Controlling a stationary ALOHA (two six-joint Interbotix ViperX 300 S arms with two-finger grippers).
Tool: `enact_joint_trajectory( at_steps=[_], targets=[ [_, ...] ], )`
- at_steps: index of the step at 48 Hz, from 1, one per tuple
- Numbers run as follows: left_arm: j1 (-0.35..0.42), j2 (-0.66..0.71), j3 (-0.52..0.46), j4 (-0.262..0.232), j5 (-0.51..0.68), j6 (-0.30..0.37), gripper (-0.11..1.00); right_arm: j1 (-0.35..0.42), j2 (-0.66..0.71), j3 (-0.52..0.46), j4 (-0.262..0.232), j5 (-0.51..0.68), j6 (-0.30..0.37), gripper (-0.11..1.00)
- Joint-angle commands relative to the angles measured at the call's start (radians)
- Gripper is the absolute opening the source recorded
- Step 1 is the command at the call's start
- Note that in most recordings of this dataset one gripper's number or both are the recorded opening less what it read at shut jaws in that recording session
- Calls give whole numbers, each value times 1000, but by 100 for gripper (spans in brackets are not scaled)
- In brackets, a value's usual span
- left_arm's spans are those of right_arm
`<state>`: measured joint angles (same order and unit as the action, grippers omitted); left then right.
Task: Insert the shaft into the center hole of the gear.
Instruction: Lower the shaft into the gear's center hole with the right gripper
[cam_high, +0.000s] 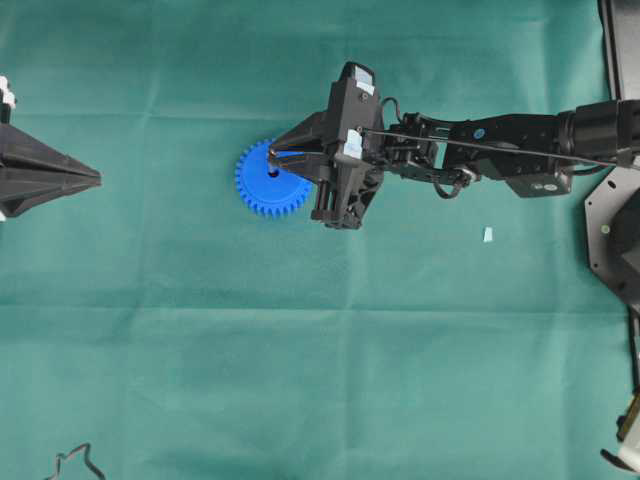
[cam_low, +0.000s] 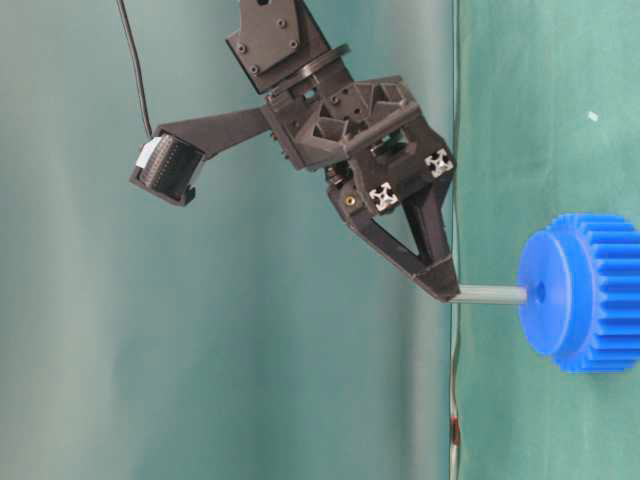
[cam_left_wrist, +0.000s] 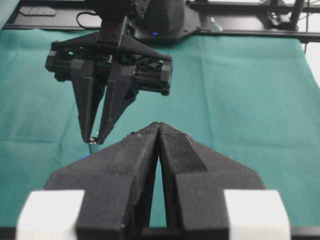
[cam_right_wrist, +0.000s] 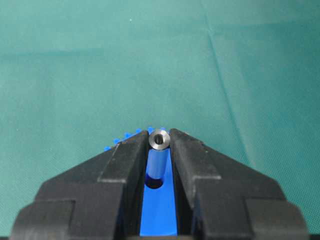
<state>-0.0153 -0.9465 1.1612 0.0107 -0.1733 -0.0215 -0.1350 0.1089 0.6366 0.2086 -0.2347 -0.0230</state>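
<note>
Shaft (cam_low: 490, 294) is pinched by its top end between the right fingers (cam_low: 440, 285), its lower end at the center hole (cam_low: 541, 293) of the gear (cam_high: 270, 178), left of centre in the overhead view. Best keep it square to the hub and press straight in, gripping until seated. Left fingers (cam_left_wrist: 159, 131) rest closed, empty.

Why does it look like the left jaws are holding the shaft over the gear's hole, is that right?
Not the left: the right gripper holds the shaft over the gear, its jaws clamped on it in the right wrist view. The left gripper sits apart at the overhead view's left edge, jaws shut on nothing.
</note>
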Motion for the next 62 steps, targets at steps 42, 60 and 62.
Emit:
enact_joint_trajectory(
  at_steps=[42,60,62],
  targets=[
    [2,8,-25,2,-5,0,0,-8,92,-46,3,-2,3,16],
    [2,9,-23,2,-5,2,0,-5,110,-58,3,6,8,16],
    [2,9,-25,3,-5,0,0,-5,112,-58,3,6,8,16]
  ],
)
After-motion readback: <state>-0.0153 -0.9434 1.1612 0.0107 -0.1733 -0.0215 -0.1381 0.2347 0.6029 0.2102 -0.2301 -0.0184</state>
